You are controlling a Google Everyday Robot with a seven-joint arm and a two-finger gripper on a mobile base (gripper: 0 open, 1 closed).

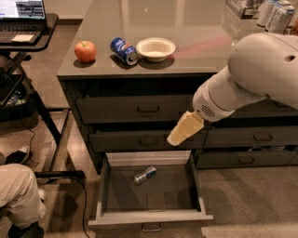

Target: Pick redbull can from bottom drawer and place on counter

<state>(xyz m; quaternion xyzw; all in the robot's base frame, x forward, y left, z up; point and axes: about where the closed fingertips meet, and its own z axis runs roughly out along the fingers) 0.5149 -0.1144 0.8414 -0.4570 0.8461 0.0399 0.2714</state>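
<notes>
The redbull can [145, 175] lies on its side on the dark floor of the open bottom drawer [149, 218], near its back middle. The drawer is pulled out from the dark cabinet, below two shut drawers. My gripper [180, 133], cream-coloured at the end of the big white arm [260, 69], hangs in front of the middle drawer. It is above the drawer's right back corner, up and to the right of the can, and apart from it. The glossy counter [200, 28] tops the cabinet.
On the counter's front left are a red apple [85, 51], a blue Pepsi can [124, 50] on its side and a white bowl [155, 48]. Taller silver-white cans [275, 14] stand at the far right. A laptop desk [28, 39] and a person's leg [16, 200] are to the left.
</notes>
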